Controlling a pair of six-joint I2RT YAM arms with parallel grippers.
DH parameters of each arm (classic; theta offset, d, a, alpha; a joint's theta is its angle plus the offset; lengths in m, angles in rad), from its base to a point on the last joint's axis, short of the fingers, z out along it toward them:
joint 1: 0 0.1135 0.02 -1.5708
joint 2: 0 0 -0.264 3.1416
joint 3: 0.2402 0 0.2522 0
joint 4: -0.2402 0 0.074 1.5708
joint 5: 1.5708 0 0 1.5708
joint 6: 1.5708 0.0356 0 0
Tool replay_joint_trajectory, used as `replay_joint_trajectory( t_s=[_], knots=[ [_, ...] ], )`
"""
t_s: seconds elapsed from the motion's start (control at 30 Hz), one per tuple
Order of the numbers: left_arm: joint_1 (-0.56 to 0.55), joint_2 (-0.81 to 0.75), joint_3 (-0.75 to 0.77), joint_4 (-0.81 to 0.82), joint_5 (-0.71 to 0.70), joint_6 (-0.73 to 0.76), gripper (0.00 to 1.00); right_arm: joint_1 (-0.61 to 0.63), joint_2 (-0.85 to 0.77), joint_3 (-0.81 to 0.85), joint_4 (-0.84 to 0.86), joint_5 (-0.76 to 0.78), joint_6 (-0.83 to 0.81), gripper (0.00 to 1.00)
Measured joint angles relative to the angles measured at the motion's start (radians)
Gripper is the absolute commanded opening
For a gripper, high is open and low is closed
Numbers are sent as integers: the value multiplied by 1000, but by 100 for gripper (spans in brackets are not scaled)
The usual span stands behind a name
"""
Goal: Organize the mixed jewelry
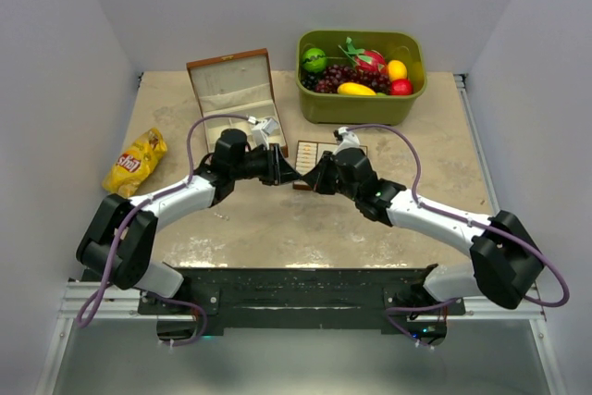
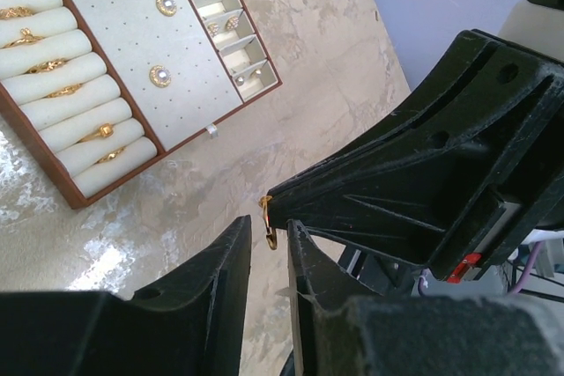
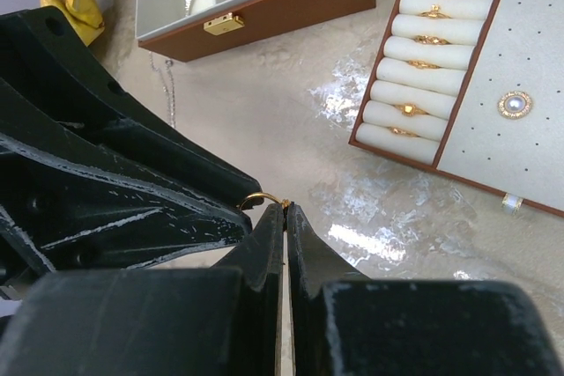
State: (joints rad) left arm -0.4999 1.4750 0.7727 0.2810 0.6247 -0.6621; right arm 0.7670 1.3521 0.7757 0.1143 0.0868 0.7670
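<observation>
Right gripper (image 3: 285,210) pinched fully shut, small gold ring (image 3: 260,199) caught at its very tips, held in the air over the table top (image 2: 335,50). Left gripper (image 2: 269,239) meets it tip to tip, jaws a narrow gap apart, ring hanging in that gap; contact with either finger not clear. Other pieces sit on cream tray (image 2: 106,6) just beyond: gold rings (image 2: 53,68) in the roll slots, pearl studs (image 2: 159,76) on the dotted panel. Wooden box (image 3: 282,6) farther off, lid open
</observation>
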Motion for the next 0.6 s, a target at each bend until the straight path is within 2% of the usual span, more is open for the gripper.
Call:
replay_joint_trajectory(
  t_s=[0.13, 0.3, 0.43, 0.6],
  knots=[
    [0, 0, 2, -6, 2, 0, 18, 0, -16, 0, 0, 2, 0, 0],
    [0, 0, 9, -6, 16, 0, 14, 0, -18, 0, 2, 4, 3, 0],
    [0, 0, 10, -6, 22, 0, 4, 0, -18, 0, 4, 4, 3, 0],
    [0, 0, 13, -9, 23, 2, 0, 0, -19, 0, 5, 4, 3, 0]
  ],
)
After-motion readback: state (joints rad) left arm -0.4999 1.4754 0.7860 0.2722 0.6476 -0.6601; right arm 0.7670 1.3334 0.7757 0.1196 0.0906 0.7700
